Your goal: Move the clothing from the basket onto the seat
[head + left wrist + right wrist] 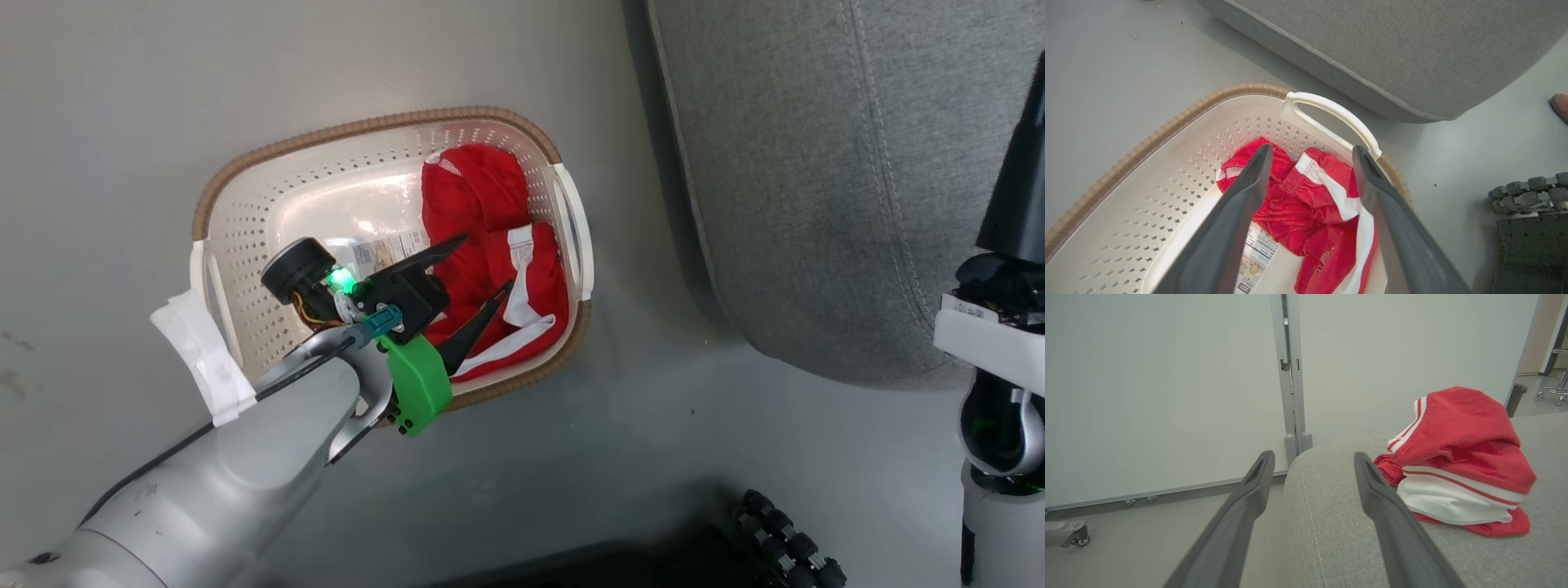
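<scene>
The cream basket [343,131] stands on the grey floor left of the grey seat [816,163]. A red garment with white stripes [482,212] lies crumpled in the basket's right half, beside the paper label [388,249]. My left gripper [488,261] hangs open just over that garment, one finger on each side and nothing between them. The left wrist view shows the left gripper [1312,152] open above the garment [1314,212], inside the basket [1167,130]. My right gripper [1313,457] is open and empty over the seat's corner [1331,539]. A second red and white garment [1461,457] lies on the seat.
My right arm [996,327] stands at the right edge beside the seat. Black rollers of my base [788,543] sit on the floor below the basket. Pale wall panels [1167,375] rise behind the seat, with a caster [1077,539] at their foot.
</scene>
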### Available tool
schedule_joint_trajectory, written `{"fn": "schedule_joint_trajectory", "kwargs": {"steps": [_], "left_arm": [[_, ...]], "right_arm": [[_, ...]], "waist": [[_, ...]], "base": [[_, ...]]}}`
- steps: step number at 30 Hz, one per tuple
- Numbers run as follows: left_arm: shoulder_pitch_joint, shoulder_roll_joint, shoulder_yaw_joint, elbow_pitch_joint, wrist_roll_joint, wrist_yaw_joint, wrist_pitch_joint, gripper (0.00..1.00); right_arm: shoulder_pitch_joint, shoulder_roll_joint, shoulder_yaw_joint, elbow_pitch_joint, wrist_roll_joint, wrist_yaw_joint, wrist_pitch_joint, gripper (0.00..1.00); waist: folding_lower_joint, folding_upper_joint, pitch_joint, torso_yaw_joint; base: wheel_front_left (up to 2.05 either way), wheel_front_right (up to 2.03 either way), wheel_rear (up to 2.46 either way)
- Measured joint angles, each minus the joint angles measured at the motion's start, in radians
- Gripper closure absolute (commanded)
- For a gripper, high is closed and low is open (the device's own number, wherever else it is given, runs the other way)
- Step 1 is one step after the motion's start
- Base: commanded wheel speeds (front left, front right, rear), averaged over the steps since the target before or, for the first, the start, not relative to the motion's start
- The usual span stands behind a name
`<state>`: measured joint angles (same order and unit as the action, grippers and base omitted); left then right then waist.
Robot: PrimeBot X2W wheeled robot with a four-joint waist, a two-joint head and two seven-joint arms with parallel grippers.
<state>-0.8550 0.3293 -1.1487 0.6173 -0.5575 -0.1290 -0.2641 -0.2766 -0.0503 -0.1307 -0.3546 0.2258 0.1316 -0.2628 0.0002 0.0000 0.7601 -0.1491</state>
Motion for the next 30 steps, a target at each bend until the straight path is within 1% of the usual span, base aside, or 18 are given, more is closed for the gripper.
{"fn": "schedule_joint_trajectory", "kwargs": {"steps": [2,8,13,15,19,26,30], "left_arm": [[-0.031,0.003,-0.041,0.014,-0.016,0.0,0.0,0.0],[-0.123,0.006,-0.098,0.037,-0.049,0.0,0.0,0.0],[-0.169,-0.009,-0.123,0.073,-0.055,0.0,0.0,0.0],[-0.174,-0.027,-0.128,0.096,-0.058,0.0,0.0,0.0],[-0.176,-0.052,-0.132,0.123,-0.048,0.0,0.0,0.0],[-0.176,-0.105,-0.133,0.147,-0.027,0.0,0.0,0.0],[-0.176,-0.122,-0.133,0.176,-0.007,0.0,0.0,0.0]], "right_arm": [[-0.01,0.0,-0.021,-0.01,0.014,0.0,0.0,0.0],[-0.039,0.0,-0.05,-0.055,0.031,0.0,0.0,0.0],[-0.046,0.0,-0.044,-0.096,0.018,0.0,0.0,0.0],[-0.049,0.0,-0.029,-0.116,0.002,0.0,0.0,0.0],[-0.054,0.0,-0.017,-0.154,-0.011,0.0,0.0,0.0],[-0.053,0.0,-0.024,-0.197,-0.029,0.0,0.0,0.0],[-0.048,0.0,-0.027,-0.212,-0.026,0.0,0.0,0.0]], "waist": [[0.0,0.0,0.04,-0.007],[0.0,0.0,0.145,-0.019],[-0.0001,0.0,0.224,-0.019],[-0.0001,0.0,0.252,-0.016],[-0.0001,0.0,0.287,-0.005],[-0.0002,0.0,0.313,0.027],[-0.0002,0.0001,0.322,0.031]], "base": [[0.0,0.0,0.0],[0.0,0.0,0.0],[0.0,0.0,0.0],[0.0,0.0,0.0],[0.0,0.0,0.0],[0.0,0.0,0.0],[0.0,0.0,0.0]]}}
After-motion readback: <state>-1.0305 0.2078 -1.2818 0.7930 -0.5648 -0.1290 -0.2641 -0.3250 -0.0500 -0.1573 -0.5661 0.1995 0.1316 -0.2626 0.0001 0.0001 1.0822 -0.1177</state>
